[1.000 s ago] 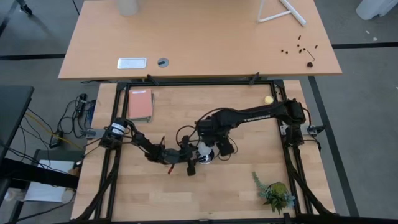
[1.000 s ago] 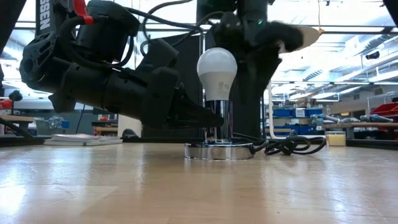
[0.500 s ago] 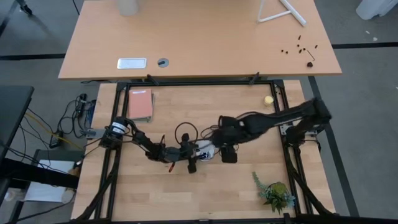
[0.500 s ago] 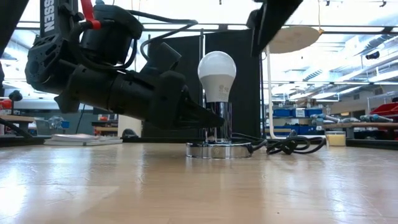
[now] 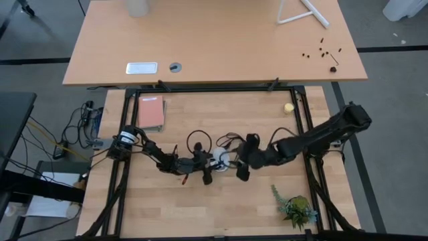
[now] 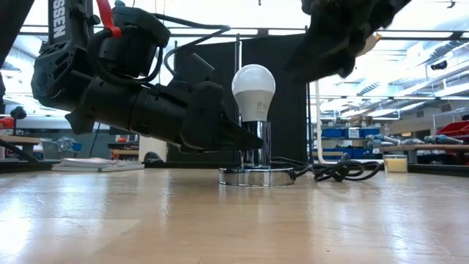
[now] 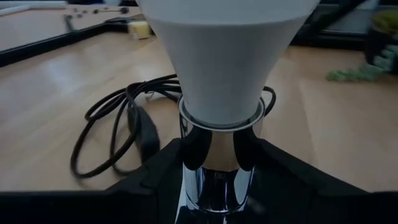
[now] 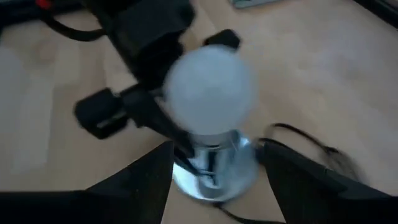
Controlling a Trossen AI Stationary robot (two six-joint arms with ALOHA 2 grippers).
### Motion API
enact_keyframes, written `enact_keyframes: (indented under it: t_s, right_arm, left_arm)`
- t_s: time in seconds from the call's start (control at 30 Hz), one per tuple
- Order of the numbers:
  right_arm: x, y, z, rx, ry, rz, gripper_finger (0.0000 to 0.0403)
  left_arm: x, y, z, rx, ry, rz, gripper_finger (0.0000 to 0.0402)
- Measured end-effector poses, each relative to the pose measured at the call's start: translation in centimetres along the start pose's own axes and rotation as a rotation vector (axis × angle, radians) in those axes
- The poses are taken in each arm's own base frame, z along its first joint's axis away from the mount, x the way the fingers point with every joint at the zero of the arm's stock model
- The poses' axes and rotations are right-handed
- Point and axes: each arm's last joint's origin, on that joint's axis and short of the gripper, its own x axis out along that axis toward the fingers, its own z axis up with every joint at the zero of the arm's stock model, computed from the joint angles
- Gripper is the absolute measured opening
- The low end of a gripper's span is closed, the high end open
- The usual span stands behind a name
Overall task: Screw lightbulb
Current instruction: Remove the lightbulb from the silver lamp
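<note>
Lightbulb (image 6: 253,88) seated upright in the socket (image 6: 254,174) on the bench (image 6: 234,220).
Left claw (image 7: 214,171) grips the socket's chrome stem; right claw (image 8: 214,186), seemingly clear of the lightbulb, stands open.

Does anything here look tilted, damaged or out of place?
Nothing stands out. The lightbulb sits upright in the chrome socket, which the left gripper clamps. The right gripper is open, off the bulb.

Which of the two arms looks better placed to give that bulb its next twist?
Probably the right. Its gripper is open beside the lightbulb with nothing held. The left gripper is clamped on the chrome socket stem, steadying it.
</note>
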Motion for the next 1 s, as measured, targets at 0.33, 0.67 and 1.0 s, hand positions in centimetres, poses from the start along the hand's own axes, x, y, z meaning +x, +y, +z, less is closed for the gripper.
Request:
enact_keyframes:
  t_s: [0.33,0.67,1.0]
  right_arm:
    - [3.8,1.6,-2.9,-0.002,-0.096,-0.086,0.0258]
    - [3.9,-0.6,1.2,0.049,0.259,0.024,0.0316]
    - [5.3,0.3,4.9,0.083,0.371,-0.035,0.0323]
  left_arm:
    - [-0.1,-0.1,0.0,-0.036,-0.004,0.038,0.0188]
    - [-0.2,-0.1,-0.1,-0.033,-0.002,0.034,0.0188]
    - [-0.2,-0.1,-0.1,-0.035,-0.002,0.033,0.0188]
